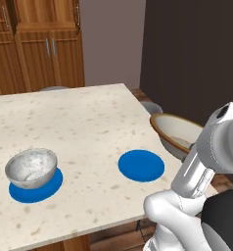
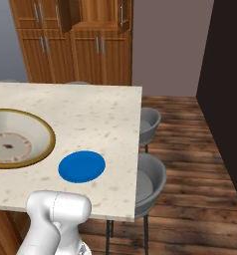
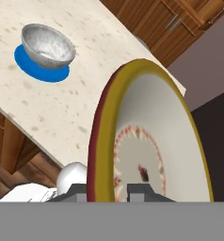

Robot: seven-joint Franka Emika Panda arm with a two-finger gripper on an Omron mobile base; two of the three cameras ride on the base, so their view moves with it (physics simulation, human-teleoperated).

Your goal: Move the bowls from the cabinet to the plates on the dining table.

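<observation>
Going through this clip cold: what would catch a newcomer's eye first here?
The beige bowl, gripped by its brown rim in the gripper, held over the table's near edge. Next, the bare blue plate close below it. Then the marbled bowl already sitting on the other plate farther left.

The deep grey-white marbled bowl [image 1: 31,167] is sitting upright on one bright blue plate [image 1: 49,188] near the front edge of the pale speckled dining table [image 1: 84,117], while the second blue plate [image 1: 141,165] is lying bare further along. The shallow beige bowl [image 1: 173,133] with its brown rim is hanging tilted in the air near that bare plate. The brown cabinet [image 2: 98,47] is standing beyond the table, upper doors ajar.
</observation>
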